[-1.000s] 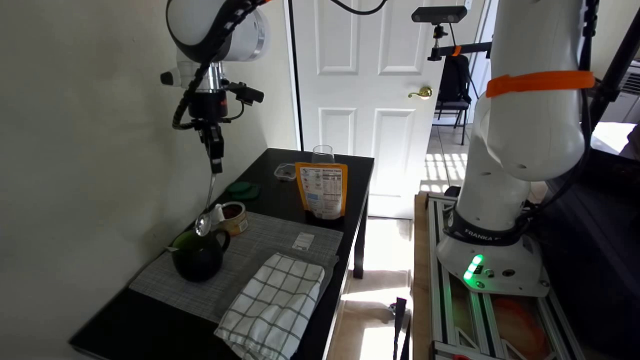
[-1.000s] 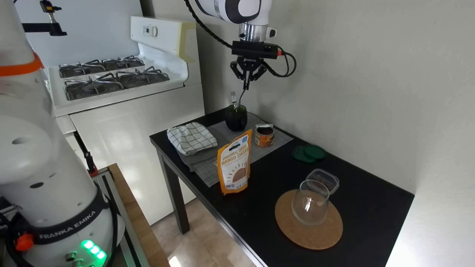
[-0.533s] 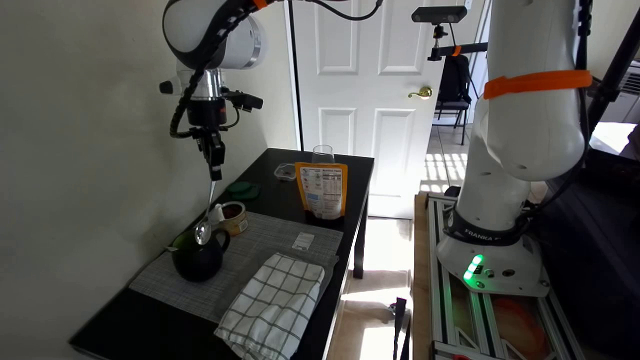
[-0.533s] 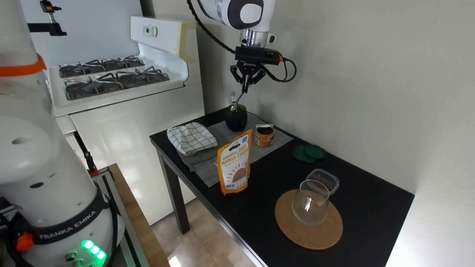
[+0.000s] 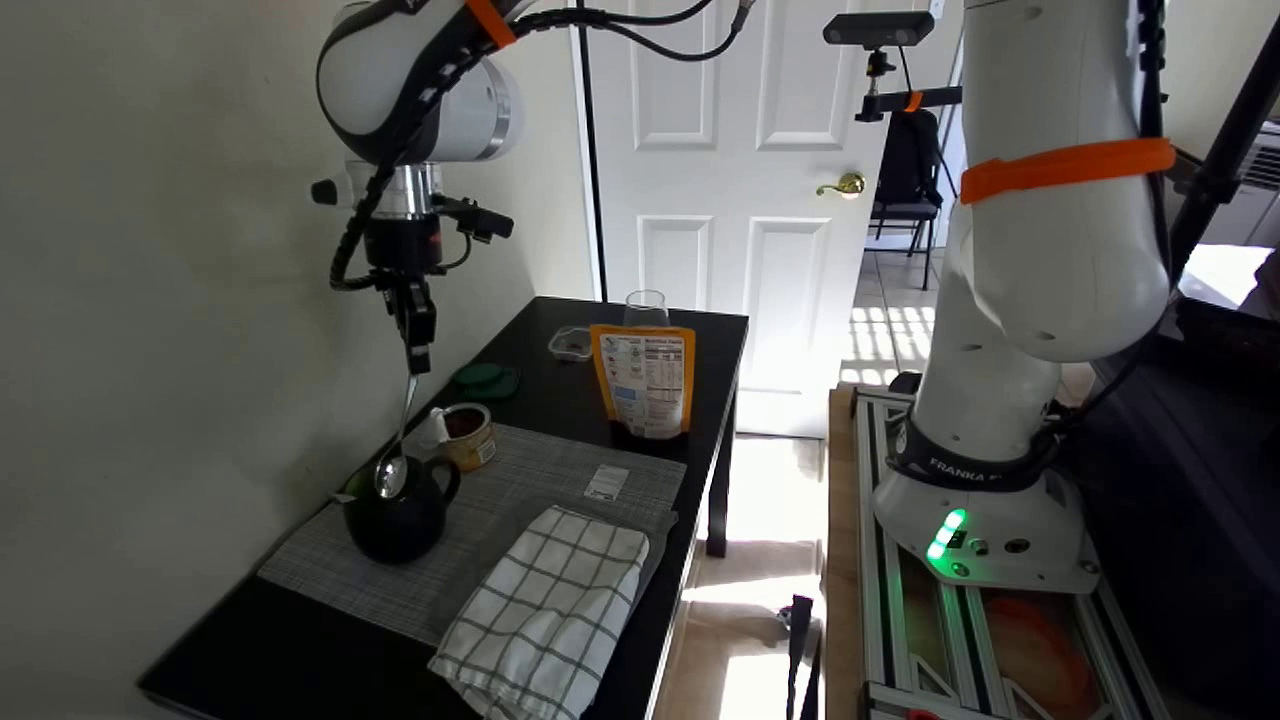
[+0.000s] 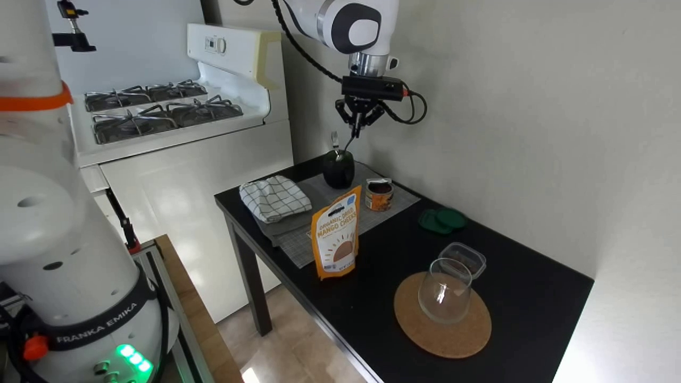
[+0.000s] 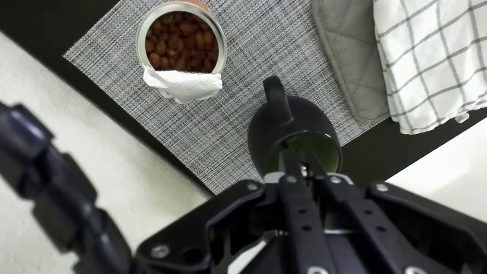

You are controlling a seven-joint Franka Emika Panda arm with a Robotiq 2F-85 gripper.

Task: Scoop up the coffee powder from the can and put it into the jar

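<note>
Claw (image 6: 355, 133): closed on the handle of a spoon (image 5: 390, 478); in the wrist view bright metal is seen between the fingertips (image 7: 288, 160).
Spoon: held steeply, bowl down, at the mouth of the dark mug (image 5: 397, 525); whether the bowl lies inside the rim or just in front of it cannot be told, and no load is made out on it.
Mug: stood on the grey placemat (image 7: 205, 129), with a fork (image 6: 334, 139) upright in it.
Can (image 6: 379, 198): taken to be the orange-labelled tin, upright near the mug but apart from it; a pale lid flap (image 7: 186, 85) is folded back at its rim, brown bean-like pieces (image 7: 182, 42) are held inside, and no coffee powder is made out. The taller pouch (image 6: 336, 234) on the table (image 6: 532, 308) is printed as dried mango.
Jar: not settled; the clear glass (image 6: 446, 298) on the cork mat (image 6: 447, 347) or the mug itself may be meant.
Step in hand: judged to be spoon handling at the mug; whether a fetch for scooping, an emptying or a setting-down is under way cannot be told.
Next move: if scooping lies ahead, the spoon should be raised clear of rim and fork, carried across and dipped beside the flap; if the mug is the goal, the bowl must be centred over its mouth, then tipped or lowered.
</note>
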